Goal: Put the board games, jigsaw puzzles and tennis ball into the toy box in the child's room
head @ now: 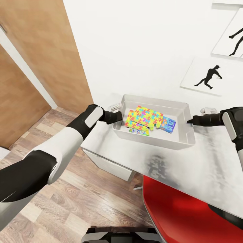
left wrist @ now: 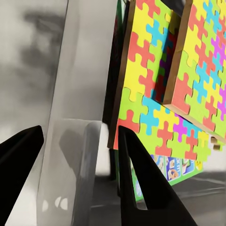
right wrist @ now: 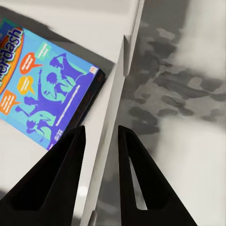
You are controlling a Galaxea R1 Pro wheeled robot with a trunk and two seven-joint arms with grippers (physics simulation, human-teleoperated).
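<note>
Left hand (head: 117,116) straddles the light grey plastic toy box's (head: 175,143) short wall, fingers either side; right hand (head: 189,120) does the same on the opposite wall, nearly clamped on the rim. Box sits on the grey desk (head: 189,168). Inside: two multicoloured jigsaw squares (head: 144,118), blue board game (head: 167,124). Looks like a two-handed box grasp; next, squeeze evenly.

Only readable bit I can spot is on the blue board game (right wrist: 47,84) lying in the toy box (right wrist: 123,70): big dark blue letters ending in "erdash", the start cut off at the picture's edge in the right wrist view. The small speech bubbles and fine print on that lid are too blurry to make out. The little panels on the game box (left wrist: 172,167) under the jigsaw puzzles (left wrist: 150,84) aren't legible either.
</note>
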